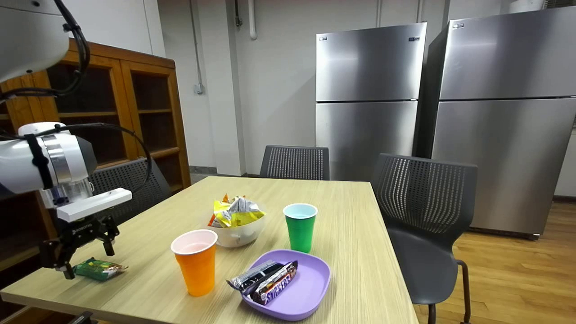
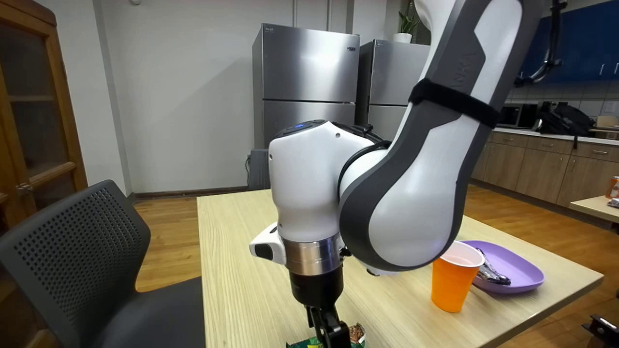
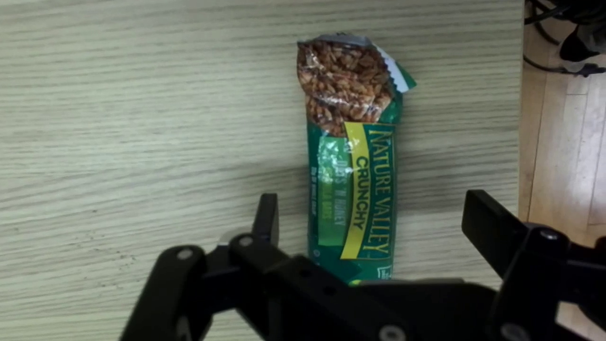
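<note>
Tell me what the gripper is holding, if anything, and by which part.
Nothing is held: the gripper stands open, and the wrist view shows gaps between its fingers and the bar.

Arm (image 2: 416, 198) aslant; wrist (image 2: 312, 253) approx. vert.; end effector (image 3: 371, 206) tip-dn., w/ wide spread

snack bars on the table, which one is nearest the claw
The green granola bar: it lies on the table by the open claw, while the snickers bar and black-and-silver bar share the purple plate, farther away.

Wrist view downward, near tabletop (image 3: 142, 118)
</note>
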Robot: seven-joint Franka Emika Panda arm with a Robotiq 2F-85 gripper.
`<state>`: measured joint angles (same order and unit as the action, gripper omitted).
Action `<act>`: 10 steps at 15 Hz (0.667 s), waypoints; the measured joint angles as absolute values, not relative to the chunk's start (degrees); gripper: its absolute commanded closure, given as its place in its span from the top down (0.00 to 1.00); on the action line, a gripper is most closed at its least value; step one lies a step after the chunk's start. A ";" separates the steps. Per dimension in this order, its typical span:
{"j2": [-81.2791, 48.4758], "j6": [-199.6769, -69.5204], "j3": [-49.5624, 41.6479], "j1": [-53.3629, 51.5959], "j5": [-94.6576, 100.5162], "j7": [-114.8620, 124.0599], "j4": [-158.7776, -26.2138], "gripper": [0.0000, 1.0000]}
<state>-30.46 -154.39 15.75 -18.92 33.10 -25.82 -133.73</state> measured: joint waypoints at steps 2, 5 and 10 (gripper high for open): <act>-30.76 -154.39 15.72 -18.92 33.11 -25.82 -133.59 1.00; -31.11 -154.39 15.71 -18.92 33.12 -25.82 -133.41 0.75; -31.71 -154.39 15.69 -18.92 33.13 -25.93 -133.07 0.42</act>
<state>-31.71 -154.39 15.69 -18.92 33.13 -25.93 -133.07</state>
